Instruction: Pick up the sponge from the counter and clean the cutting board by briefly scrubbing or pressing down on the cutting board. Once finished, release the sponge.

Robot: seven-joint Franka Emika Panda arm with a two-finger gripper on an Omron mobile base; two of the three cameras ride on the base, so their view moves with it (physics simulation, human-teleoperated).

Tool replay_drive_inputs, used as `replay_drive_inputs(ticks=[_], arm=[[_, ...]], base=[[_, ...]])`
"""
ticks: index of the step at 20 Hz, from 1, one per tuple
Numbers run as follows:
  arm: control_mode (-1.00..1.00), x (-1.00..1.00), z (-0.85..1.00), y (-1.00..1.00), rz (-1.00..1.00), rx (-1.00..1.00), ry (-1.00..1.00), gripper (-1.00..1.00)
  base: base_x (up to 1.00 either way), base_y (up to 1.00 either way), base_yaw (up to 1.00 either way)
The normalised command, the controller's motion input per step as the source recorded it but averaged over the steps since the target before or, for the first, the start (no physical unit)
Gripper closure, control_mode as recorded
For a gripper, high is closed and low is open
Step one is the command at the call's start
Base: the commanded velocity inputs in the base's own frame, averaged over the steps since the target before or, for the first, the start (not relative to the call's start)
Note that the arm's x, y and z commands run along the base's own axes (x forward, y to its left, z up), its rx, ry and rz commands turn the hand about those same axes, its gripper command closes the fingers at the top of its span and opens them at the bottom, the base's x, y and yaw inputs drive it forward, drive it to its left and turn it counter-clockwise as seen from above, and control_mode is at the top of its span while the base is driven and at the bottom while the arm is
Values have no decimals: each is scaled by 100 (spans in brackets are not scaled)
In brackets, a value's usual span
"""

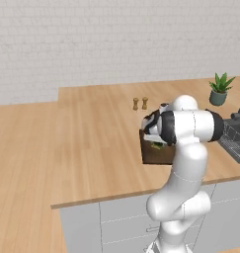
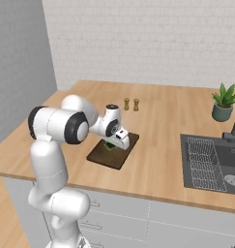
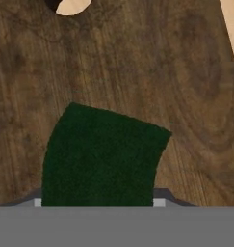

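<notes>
The dark-green sponge [image 3: 101, 154] sits between my finger tips, and my gripper [image 3: 98, 202] is shut on it. Under it lies the dark-brown cutting board [image 3: 137, 62] with its swirling grain. From the right base view, the gripper [image 2: 110, 144] points down at the cutting board [image 2: 102, 156], and the sponge [image 2: 109, 146] shows as a small green patch that seems to touch the wood. On the left base view the arm hides most of the cutting board [image 1: 156, 155]; the gripper [image 1: 155, 141] is low over it. The board lies on the light-tan counter [image 2: 157, 121], near its front edge.
Two small shakers [image 2: 131, 104] stand behind the board. A potted plant [image 2: 223, 102] stands at the back right, and a dark sink [image 2: 211, 162] with a grid and faucet lies right of the board. The counter's front edge [image 2: 138, 196] runs close below.
</notes>
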Motion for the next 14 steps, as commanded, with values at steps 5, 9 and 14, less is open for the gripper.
replay_drive_inputs(ticks=[5,9,14], arm=[[-100,-99,-61,7,0,-3,32,100],[-100,-100,-68,6,0,-5,38,100],[-100,-94,-36,0,0,-1,54,100]], base=[[0,0,0],[0,0,0],[0,0,0]])
